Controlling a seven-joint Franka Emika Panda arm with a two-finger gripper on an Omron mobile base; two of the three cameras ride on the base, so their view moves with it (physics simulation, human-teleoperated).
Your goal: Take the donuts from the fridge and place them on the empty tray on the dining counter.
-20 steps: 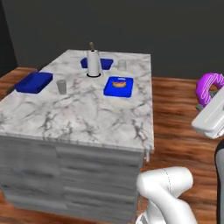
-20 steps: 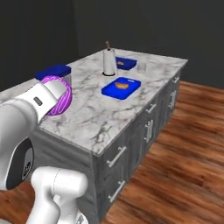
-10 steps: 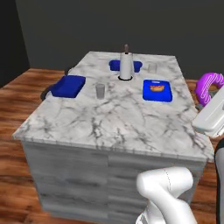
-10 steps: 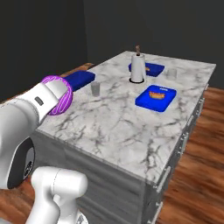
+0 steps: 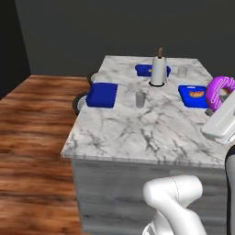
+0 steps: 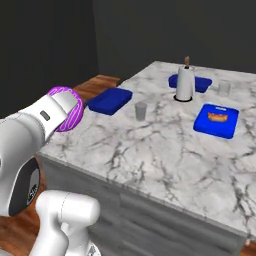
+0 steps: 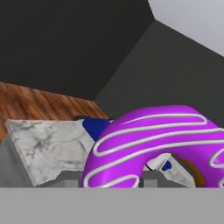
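Donut [image 5: 219, 92] in purple frosting crossed by thin pale stripes is riding at the end of the robot's white arm — a fat ring standing on edge rather than lying flat. Gripper [image 6: 64, 111] is pinching the donut, its fingers partly visible at the ring in the left base view and hidden by the white hand in the right base view. The arm is reaching forward and up from the base, its forearm sloping toward the dining counter [image 5: 151, 128], with the donut hanging in the air beside the counter's near corner in the right base view and off its right side in the left base view. In the hand view the ring [image 7: 153, 144] is looming close to the lens, its hole facing the camera and its wider span running across the picture. On the white, grey-veined marble top, 1 empty blue tray [image 5: 102, 95] is lying near the left edge, well apart from the donut; 2 other blue trays — one [image 5: 194, 95] carrying a small orange-brown pastry — a white paper towel roll [image 5: 158, 70] and 2 grey cups are standing farther along.
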